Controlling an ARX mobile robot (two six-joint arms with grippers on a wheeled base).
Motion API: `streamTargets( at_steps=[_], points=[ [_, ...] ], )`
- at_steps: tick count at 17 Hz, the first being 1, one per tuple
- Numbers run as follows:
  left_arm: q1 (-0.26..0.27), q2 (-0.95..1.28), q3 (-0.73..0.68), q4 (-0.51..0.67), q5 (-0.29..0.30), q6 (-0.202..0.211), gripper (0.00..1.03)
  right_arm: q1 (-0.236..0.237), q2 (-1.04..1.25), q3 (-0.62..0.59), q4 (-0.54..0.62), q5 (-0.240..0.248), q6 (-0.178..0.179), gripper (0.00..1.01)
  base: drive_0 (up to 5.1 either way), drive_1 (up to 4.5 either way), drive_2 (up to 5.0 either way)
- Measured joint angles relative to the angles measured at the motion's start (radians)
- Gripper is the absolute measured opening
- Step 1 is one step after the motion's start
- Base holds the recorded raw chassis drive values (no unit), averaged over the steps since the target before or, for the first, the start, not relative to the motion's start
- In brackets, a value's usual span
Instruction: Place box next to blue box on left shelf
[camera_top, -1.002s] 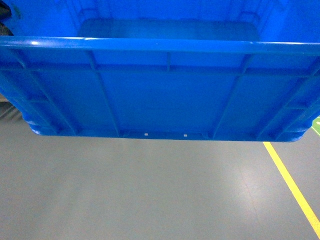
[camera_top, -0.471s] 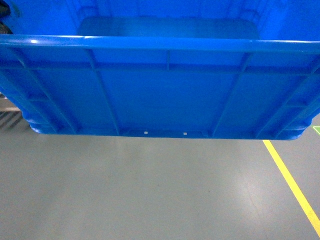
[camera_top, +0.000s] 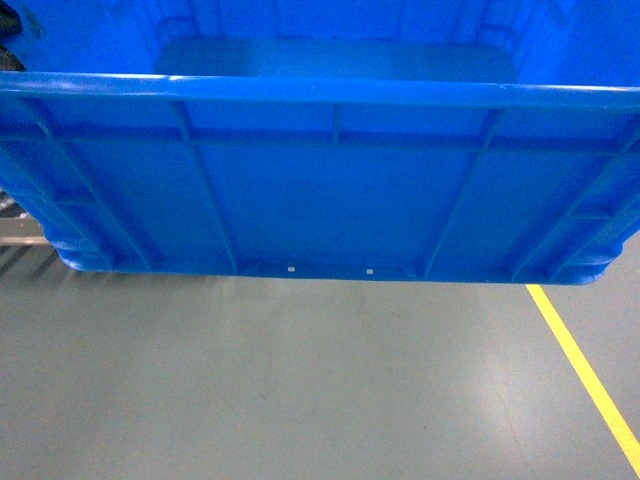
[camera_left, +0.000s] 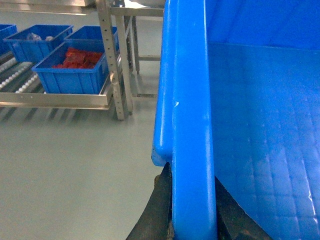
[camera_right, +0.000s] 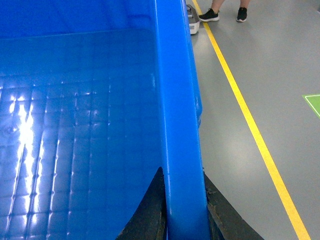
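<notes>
Floor (camera_top: 300, 380): grey, smooth, fills the lower half of the head view beneath the carried load, bare out to a yellow line (camera_top: 585, 365) running off on the right side.

Box (camera_top: 320, 190): bright blue crate, held off the floor, spanning nearly the full width of the head view. Ribbed near wall faces the camera, thick rim on top, two pale dots at the bottom edge. Inside is a bare gridded bottom.

Left shelf (camera_left: 55, 97): grey metal frame, ahead and to the left of the left gripper, well apart from the crate's left wall with open floor between. White rollers show at its far left. Three small blue bins (camera_left: 75, 70) sit on it; the nearest holds something red.

Left gripper (camera_left: 192, 210): dark fingers (camera_left: 157, 210) closed over the crate's left rim, one outside the wall, one inside.

Right gripper (camera_right: 185, 210): fingers (camera_right: 150, 210) likewise pinching the right rim from both faces. Outward of it, bare floor and the yellow line; ahead, a person's black shoes (camera_right: 225, 14) stand at the line.
</notes>
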Motion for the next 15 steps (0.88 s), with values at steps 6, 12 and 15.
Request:
streamTargets(
  at_steps=[6,12,15],
  points=[
    [0.0,0.0,0.0,-0.002,0.001,-0.002,0.08,0.0,-0.001,0.0,0.002,0.0,-0.001,0.1,0.0,4.36,-4.3],
    [0.0,0.0,0.0,-0.002,0.001,0.0,0.08,0.0,-0.001,0.0,-0.001,0.0,0.0,0.1,0.0,4.36,-4.3],
    [0.0,0.0,0.0,0.0,0.001,0.0,0.08,0.0,-0.001,0.0,0.002,0.0,0.0,0.1,-0.1,4.22,-4.4]
  ],
)
